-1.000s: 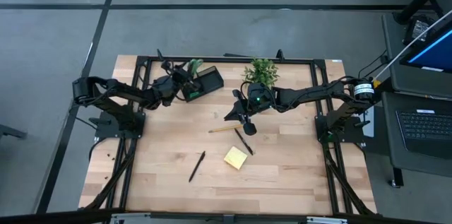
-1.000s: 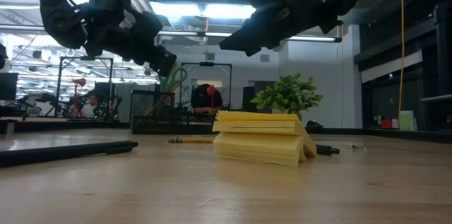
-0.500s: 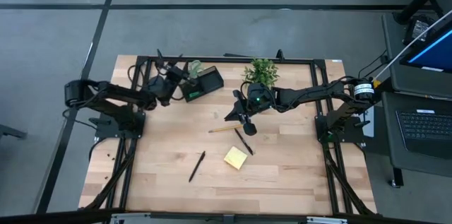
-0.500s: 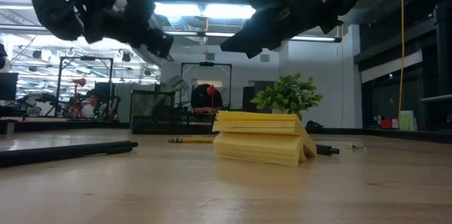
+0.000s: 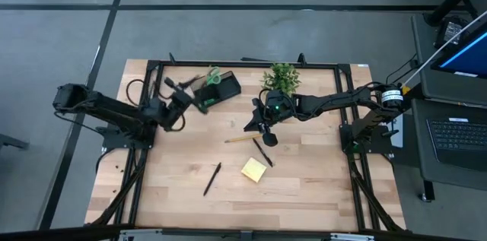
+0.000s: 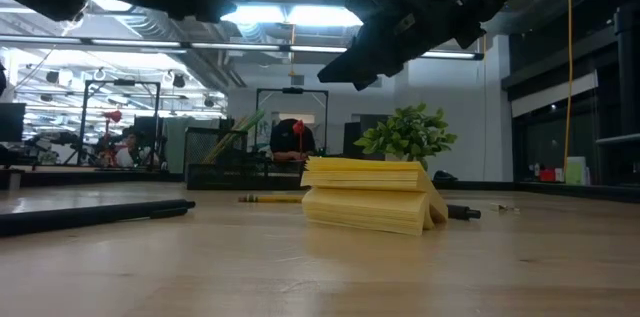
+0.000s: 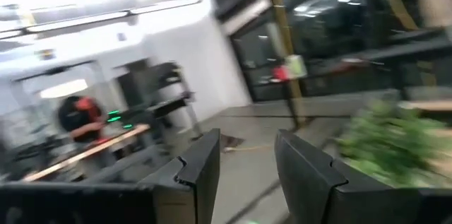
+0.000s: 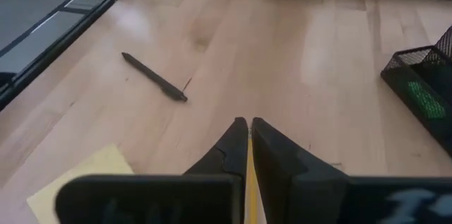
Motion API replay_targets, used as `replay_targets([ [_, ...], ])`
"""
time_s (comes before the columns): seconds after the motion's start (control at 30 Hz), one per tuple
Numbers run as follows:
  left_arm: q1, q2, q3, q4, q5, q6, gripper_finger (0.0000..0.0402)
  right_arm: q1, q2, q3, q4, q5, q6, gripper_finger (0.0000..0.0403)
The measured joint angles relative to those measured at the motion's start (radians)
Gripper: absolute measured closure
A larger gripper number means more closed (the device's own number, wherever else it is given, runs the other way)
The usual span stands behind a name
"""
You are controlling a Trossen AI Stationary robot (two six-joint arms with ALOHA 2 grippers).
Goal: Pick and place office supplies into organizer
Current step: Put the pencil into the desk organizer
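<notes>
- The left gripper (image 5: 169,84) hung over the back left part of the counter (image 5: 304,188), just beside the organizer (image 5: 218,89) and clear of it; its jaws stood apart with nothing between them, as the left wrist view showed.
- The organizer sat at the back of the counter, left of the potted plant (image 5: 280,76). Green-handled scissors (image 5: 212,74) stood in it, handles up at its far end, and something green lay in the nearer compartment.
- The right gripper (image 5: 247,125) hovered above the middle of the counter, in front of the plant, jaws closed with only a thin slit between the fingers (image 8: 226,150) and holding nothing.
- A wooden pencil (image 5: 240,139) lay on the counter directly below the right gripper; in the right wrist view it showed as a yellow line between the fingers.
- One black pen (image 5: 262,152) lay just right of the pencil's end, near the yellow sticky-note pad (image 5: 254,169).
- A second black pen (image 5: 212,179) lay apart, toward the front left of the pad.
- In the low view the pad (image 6: 372,195) sat in front, with the plant (image 6: 408,139) behind it.
</notes>
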Motion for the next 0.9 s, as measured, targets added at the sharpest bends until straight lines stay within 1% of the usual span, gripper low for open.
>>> replay_targets([
  [0.1, -0.108, -0.011, 0.000, -0.116, -0.006, -0.072, 0.0271, 0.007, 0.000, 0.000, -0.001, 0.001, 0.046, 0.0377],
  [0.2, -0.205, -0.011, 0.000, -0.203, -0.007, -0.162, 0.0270, 0.032, 0.000, 0.000, -0.004, 0.003, 0.041, 0.0377],
  [0.3, -0.285, -0.011, 0.000, -0.263, -0.028, -0.265, 0.0270, 0.066, 0.000, 0.019, -0.040, 0.003, 0.026, 0.0371],
  [0.4, -0.352, -0.011, 0.000, -0.317, -0.059, -0.352, 0.0270, 0.097, 0.000, 0.064, -0.120, 0.065, 0.020, 0.0348],
  [0.5, -0.407, -0.011, 0.000, -0.375, -0.083, -0.422, 0.0270, 0.115, 0.000, 0.112, -0.205, 0.130, 0.018, 0.0312],
  [0.6, -0.449, -0.011, 0.000, -0.437, -0.114, -0.481, 0.0270, 0.121, 0.004, 0.151, -0.248, 0.146, 0.019, 0.0277],
  [0.67, -0.472, -0.011, 0.000, -0.491, -0.145, -0.533, 0.0270, 0.121, 0.012, 0.166, -0.270, 0.150, 0.022, 0.0260],
  [0.73, -0.495, -0.011, 0.000, -0.556, -0.167, -0.603, 0.0270, 0.121, 0.043, 0.191, -0.295, 0.150, 0.021, 0.0251],
  [0.8, -0.518, -0.011, 0.000, -0.619, -0.190, -0.680, 0.0270, 0.121, 0.082, 0.223, -0.360, 0.151, 0.028, 0.0248],
  [0.9, -0.549, -0.011, 0.000, -0.709, -0.211, -0.785, 0.0270, 0.121, 0.171, 0.317, -0.472, 0.152, 0.042, 0.0247],
])
